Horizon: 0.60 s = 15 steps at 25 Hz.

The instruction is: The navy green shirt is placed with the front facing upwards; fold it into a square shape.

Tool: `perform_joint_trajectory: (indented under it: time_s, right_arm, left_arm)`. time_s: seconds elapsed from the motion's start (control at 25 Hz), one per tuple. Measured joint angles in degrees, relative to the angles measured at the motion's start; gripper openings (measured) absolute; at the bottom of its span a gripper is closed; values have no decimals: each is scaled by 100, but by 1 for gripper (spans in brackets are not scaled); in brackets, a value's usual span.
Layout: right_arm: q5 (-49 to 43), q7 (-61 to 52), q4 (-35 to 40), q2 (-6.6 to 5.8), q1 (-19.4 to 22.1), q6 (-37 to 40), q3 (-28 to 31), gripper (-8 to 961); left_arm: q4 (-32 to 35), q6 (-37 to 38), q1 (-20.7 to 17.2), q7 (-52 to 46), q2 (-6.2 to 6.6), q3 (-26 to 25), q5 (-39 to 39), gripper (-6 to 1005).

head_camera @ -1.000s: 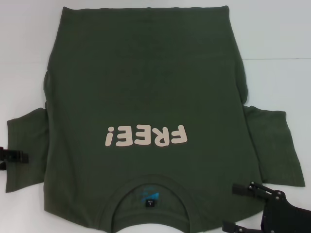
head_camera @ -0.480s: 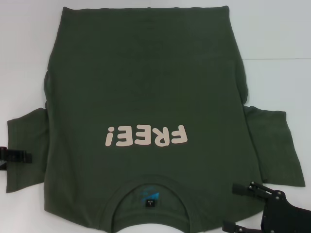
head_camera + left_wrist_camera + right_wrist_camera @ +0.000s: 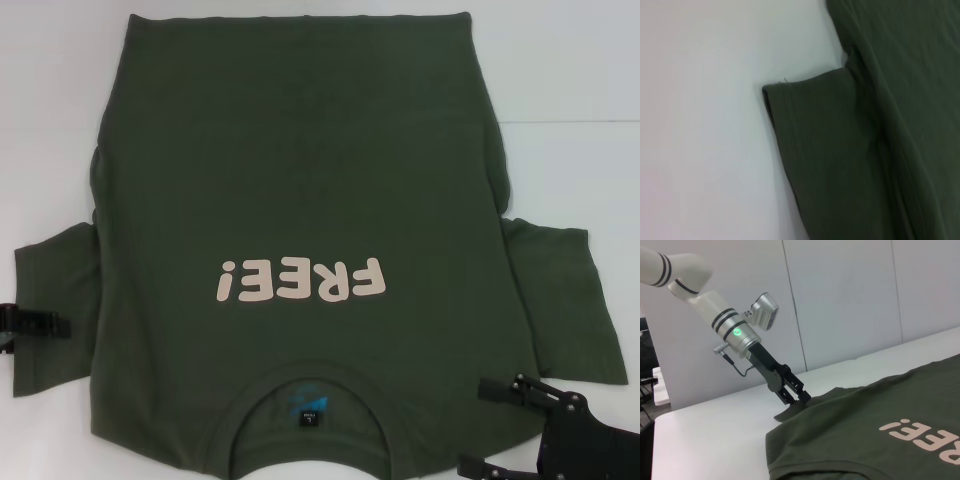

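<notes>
Right wrist view alone shows left end effector (image 3: pixel 799 397) down on navy green shirt (image 3: pixel 300 200) sleeve edge, grip unclear. "FREE!" lettering (image 3: pixel 300 279) legible. Right end effector (image 3: pixel 490 428) spread wide.

Bright, even overhead light; shadows faint; left wrist view slightly soft.

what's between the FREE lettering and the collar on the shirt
Only plain green fabric of the navy green shirt separates the lettering from the collar, seen in the head view.
</notes>
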<state>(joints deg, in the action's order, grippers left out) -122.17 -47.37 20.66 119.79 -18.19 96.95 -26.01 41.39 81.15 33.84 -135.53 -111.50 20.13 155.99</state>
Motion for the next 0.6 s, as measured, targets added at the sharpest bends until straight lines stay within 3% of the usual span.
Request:
perform_joint_trajectory:
  time_s: [0.16,0.6]
  right_arm:
    - [0,0,0,0,0,-7,0,942]
    - [0,0,0,0,0,-18,0,944]
  left_arm:
    - [-29,3,1,-4,-1,23,1,773]
    - [-88,67,65,40,-12,127,17,490]
